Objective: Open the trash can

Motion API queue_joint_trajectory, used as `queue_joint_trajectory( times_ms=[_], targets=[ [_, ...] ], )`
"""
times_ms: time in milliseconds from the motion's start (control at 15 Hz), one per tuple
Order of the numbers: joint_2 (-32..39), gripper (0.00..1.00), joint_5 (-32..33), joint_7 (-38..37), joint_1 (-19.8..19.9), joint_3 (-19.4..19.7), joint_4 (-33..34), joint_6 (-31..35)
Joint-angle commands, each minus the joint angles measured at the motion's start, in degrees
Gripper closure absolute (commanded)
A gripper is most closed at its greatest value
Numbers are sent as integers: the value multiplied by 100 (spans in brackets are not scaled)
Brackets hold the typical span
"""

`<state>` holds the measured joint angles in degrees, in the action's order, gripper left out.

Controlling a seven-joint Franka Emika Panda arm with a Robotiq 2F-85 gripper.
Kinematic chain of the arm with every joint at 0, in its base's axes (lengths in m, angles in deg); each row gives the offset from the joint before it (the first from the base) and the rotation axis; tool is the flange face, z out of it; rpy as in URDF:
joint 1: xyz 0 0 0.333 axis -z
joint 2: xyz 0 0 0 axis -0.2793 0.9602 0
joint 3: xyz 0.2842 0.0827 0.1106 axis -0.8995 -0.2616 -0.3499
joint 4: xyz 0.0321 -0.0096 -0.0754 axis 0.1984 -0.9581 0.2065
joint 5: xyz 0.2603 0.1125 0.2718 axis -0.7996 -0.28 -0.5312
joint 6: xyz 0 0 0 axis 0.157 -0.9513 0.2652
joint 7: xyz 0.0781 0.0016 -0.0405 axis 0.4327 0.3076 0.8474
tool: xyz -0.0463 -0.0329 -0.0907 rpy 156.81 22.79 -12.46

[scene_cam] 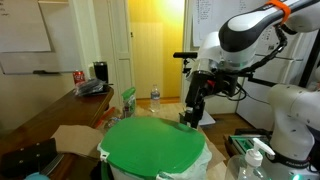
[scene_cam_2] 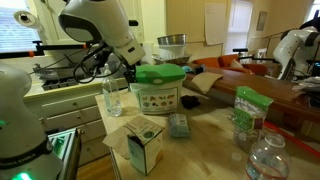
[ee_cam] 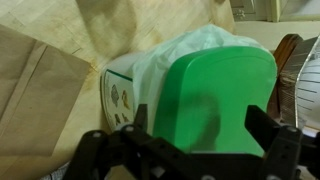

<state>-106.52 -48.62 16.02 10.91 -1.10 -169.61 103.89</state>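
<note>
No lettering can be read anywhere but on the arm. The trash can has pictures printed on its white side, seen in an exterior view and in the wrist view, but any words beside them are too small to make out. The label on the one red can on the side desk is only a blur. There is one trash can, and it stands on the worktop. It is capped by one glossy bright-green lid, which is closed, and one white bag liner bunches out around the rim under it. In an exterior view two clear bottles show: one pump bottle just beside the bin on the arm's side and a second bottle near the camera. The same view shows one green bag, which stands upright and well apart from the bin, and one small carton with green print, in front of the bin. One dark mug sits near the red can. One white robot arm reaches down to the lid's edge. Its two black fingers are spread wide and grip nothing. In the wrist view the green lid lies in the gap between them. Whether either finger touches the lid cannot be told.
</note>
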Motion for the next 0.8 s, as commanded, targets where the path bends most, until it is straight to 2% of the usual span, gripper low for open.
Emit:
queue_joint_trajectory(
  times_ms=[0,733],
  targets=[
    [173,0,-470,601,96,75,11,-89],
    [761,0,-2181,2003,279,-44,10,-18]
  ],
)
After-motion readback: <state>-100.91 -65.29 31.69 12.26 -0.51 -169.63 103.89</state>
